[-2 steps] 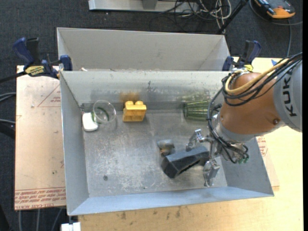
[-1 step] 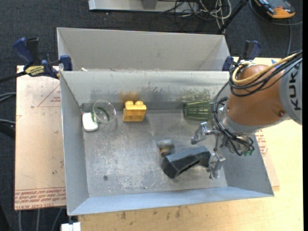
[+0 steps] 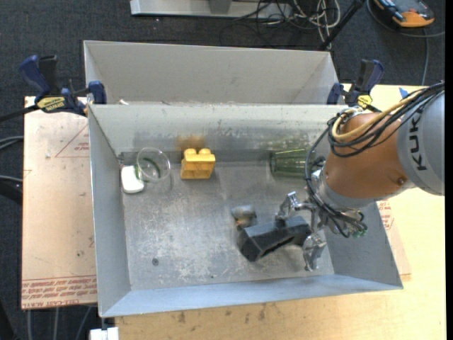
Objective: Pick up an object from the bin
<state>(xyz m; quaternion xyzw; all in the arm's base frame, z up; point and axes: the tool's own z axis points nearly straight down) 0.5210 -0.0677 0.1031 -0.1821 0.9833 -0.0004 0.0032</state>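
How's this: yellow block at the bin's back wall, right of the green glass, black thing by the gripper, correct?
Not quite: the camera view shows the yellow block left of the green glass, not right. Otherwise right: it sits at the back wall of the bin, and the black thing lies by the gripper.

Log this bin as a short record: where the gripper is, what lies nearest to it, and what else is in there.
gripper: front right of the grey bin, low
nearest thing: black blocky object, right at the gripper
next to that: small brown-grey lump
back wall: yellow toy brick; green glass
back left: clear cup; small white object
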